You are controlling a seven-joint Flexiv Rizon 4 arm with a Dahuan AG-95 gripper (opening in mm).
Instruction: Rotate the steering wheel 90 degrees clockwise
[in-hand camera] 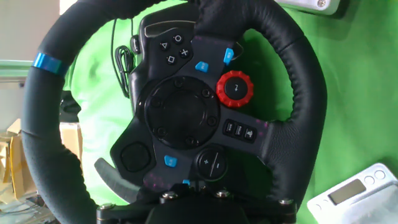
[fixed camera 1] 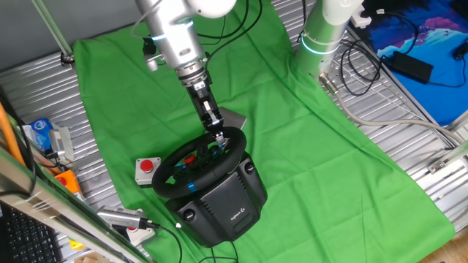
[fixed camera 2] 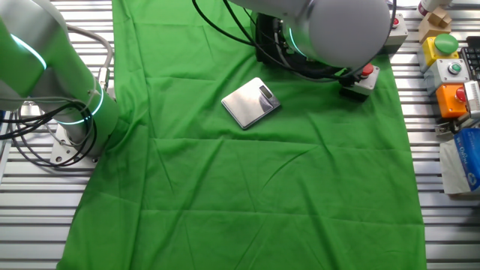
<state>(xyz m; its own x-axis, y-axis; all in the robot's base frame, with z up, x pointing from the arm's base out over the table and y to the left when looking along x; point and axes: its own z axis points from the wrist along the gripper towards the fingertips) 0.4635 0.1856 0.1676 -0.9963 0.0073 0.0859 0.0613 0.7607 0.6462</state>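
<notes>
The steering wheel (fixed camera 1: 191, 164) is a black round rim on a bulky black base (fixed camera 1: 223, 204), on the green cloth. In the hand view the steering wheel (in-hand camera: 292, 93) fills the frame, with a red knob (in-hand camera: 235, 88), blue buttons and a blue stripe (in-hand camera: 46, 61) at the rim's upper left. My gripper (fixed camera 1: 218, 137) reaches down onto the far right part of the rim and looks shut on it. In the hand view the gripper (in-hand camera: 194, 202) covers the bottom of the rim; the fingertips are dark. In the other fixed view the arm hides the wheel.
A small grey box with a red button (fixed camera 1: 147, 169) lies left of the wheel and shows in the other fixed view (fixed camera 2: 361, 79). A silver scale (fixed camera 2: 251, 103) lies behind the wheel. A second arm's base (fixed camera 1: 322, 36) stands at the back. Cables and boxes line the table edges.
</notes>
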